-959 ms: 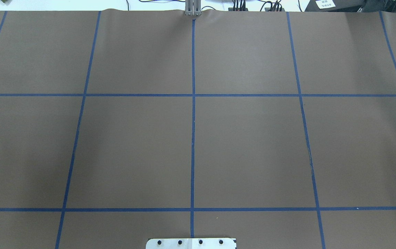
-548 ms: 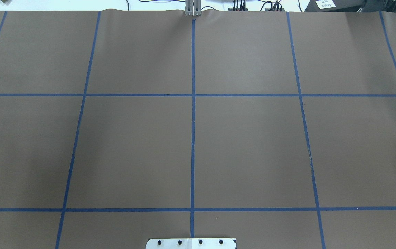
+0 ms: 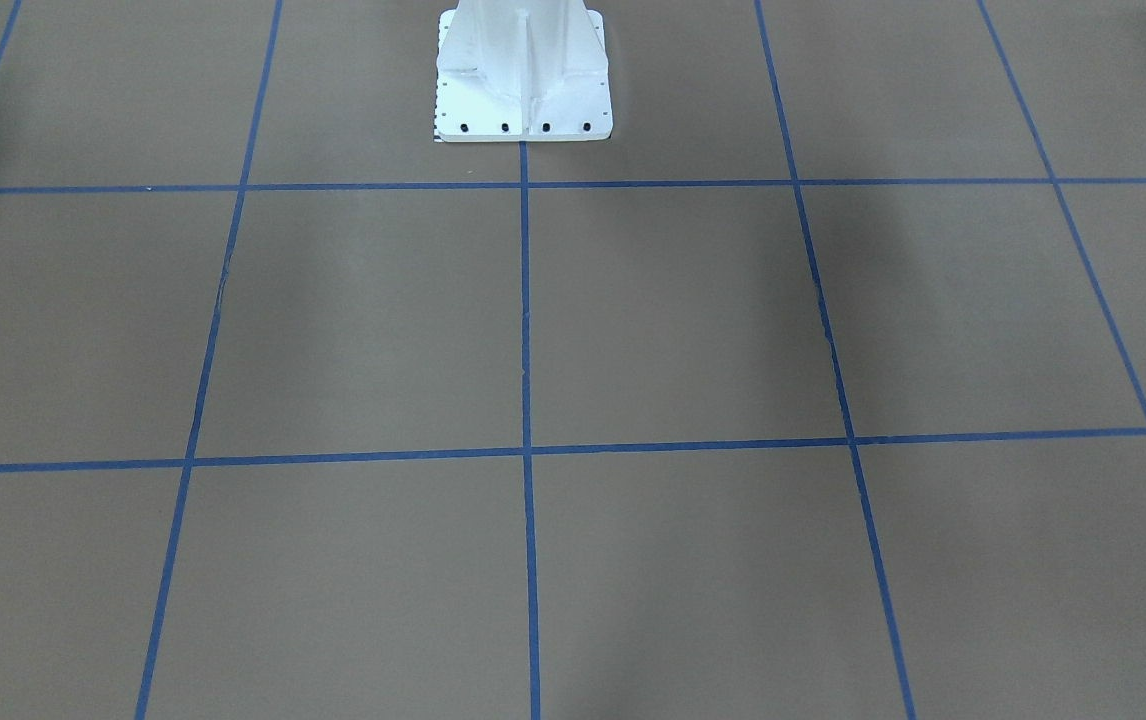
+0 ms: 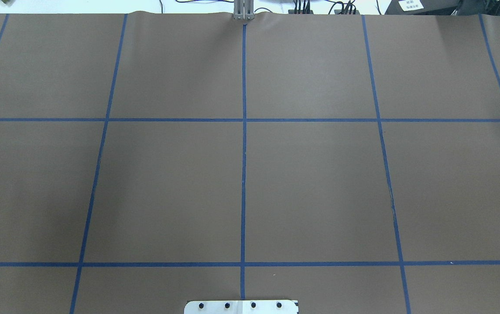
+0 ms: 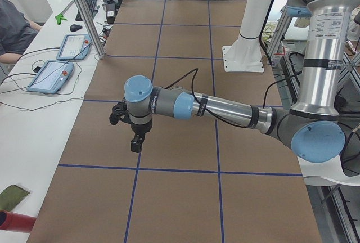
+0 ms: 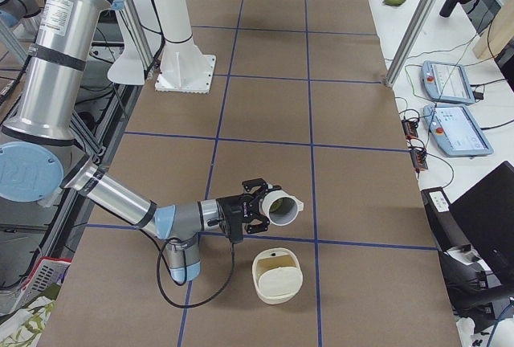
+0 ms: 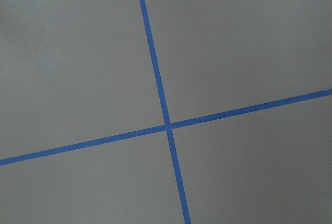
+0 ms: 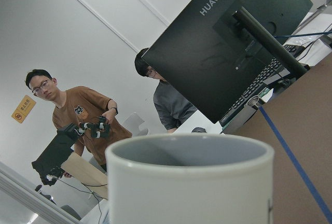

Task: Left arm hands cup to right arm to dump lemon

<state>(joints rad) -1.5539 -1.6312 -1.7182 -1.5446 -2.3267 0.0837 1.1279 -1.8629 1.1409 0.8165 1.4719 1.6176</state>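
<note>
1. Right end effector (image 6: 263,207): at the tip of the near arm in the right-side view, reaching low over the desk (image 6: 337,106). The cup (image 6: 283,207) sits at its tip, raised off the desk. How far the fingers are closed cannot be told from this view.
2. Cup: tipped on its side, mouth turned away from the arm. In the right wrist view its white wall and grey inside fill the foreground.
3. Lemon (image 6: 276,201): a dull yellow-olive patch just inside the cup's mouth.
4. Bowl (image 6: 278,276): cream, standing on the desk near the cup, on the camera's side of it.
5. Left end effector (image 5: 126,127): at the tip of the near arm in the left-side view, hanging above the desk and pointing down. Its opening cannot be told.
6. Tape (image 7: 168,126): a blue cross on the desk, all that the left wrist view shows.
7. Monitor (image 8: 233,37): dark, behind the cup in the right wrist view.
</note>
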